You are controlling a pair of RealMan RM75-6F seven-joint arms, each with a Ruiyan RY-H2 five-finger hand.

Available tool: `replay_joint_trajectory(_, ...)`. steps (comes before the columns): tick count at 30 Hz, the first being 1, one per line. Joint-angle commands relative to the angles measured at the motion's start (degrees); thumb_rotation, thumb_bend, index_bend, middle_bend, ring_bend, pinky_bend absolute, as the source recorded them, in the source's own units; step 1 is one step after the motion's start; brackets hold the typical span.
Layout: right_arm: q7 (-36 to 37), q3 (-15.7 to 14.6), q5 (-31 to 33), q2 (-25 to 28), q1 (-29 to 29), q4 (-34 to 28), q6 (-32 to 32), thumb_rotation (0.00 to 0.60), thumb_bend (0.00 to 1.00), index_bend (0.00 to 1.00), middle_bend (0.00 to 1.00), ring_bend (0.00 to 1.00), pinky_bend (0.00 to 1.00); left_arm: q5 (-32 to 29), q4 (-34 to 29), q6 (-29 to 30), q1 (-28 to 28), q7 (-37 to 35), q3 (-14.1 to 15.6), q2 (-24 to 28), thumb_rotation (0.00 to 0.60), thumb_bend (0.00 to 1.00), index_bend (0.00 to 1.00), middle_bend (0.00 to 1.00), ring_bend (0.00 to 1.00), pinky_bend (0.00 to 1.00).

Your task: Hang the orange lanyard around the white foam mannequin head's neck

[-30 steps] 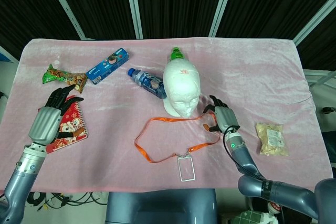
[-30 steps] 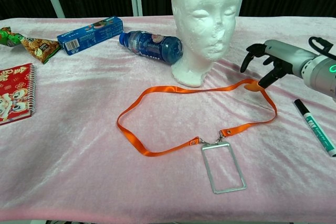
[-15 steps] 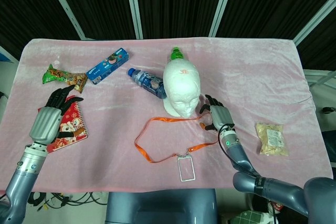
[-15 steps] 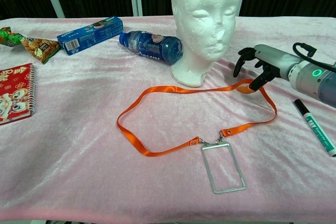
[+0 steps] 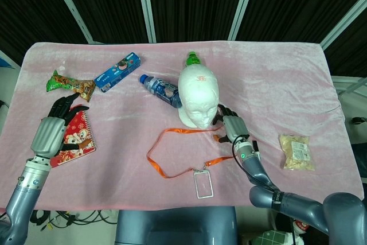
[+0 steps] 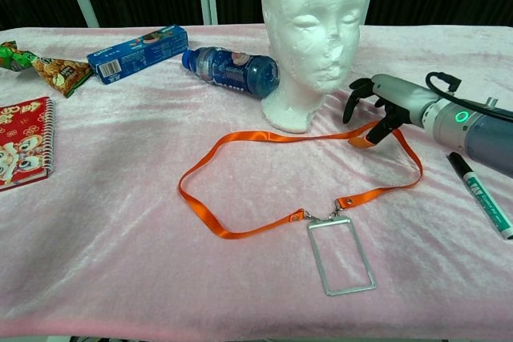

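The white foam mannequin head (image 5: 198, 97) (image 6: 313, 30) stands upright mid-table. In front of it the orange lanyard (image 5: 156, 145) (image 6: 264, 134) lies in a loop on the pink cloth, its clear badge holder (image 5: 203, 184) (image 6: 341, 255) nearest me. My right hand (image 5: 230, 127) (image 6: 377, 103) is just right of the head's base and reaches over the loop's right bend, which lies on the cloth. My left hand (image 5: 54, 123) rests over a red notebook at far left, fingers apart, holding nothing; the chest view does not show it.
A blue bottle (image 6: 232, 70) lies left of the head, with a blue box (image 6: 138, 52) and a snack packet (image 6: 48, 70) beyond. The red notebook (image 6: 24, 142) is at left. A marker (image 6: 481, 194) and a snack bag (image 5: 296, 152) lie right.
My right hand has moved left toward the mannequin's base, and the lanyard's right bend has not moved. The left hand has stayed put.
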Motion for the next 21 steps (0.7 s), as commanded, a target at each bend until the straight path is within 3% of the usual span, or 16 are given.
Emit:
replay_joint_trajectory(1,-0.41,0.28,0.27,-0.86,0.47,1.04,-0.56,0.600,0.21,0.44,0.04,0.07,0.13,-0.10,0.05,-0.07,0.04,-0.03,-0.08,0.02,0.600,0.00,0.24,0.03,0.00,0.00)
replay_joint_trajectory(21,-0.28,1.28,-0.35,-3.75,1.16,5.48,-2.26,0.600,0.31,0.57,0.04,0.08,0.13,-0.10,0.37,-0.45,0.31,-0.60,-0.66,0.05,0.600,0.00,0.24,0.03,0.00,0.00)
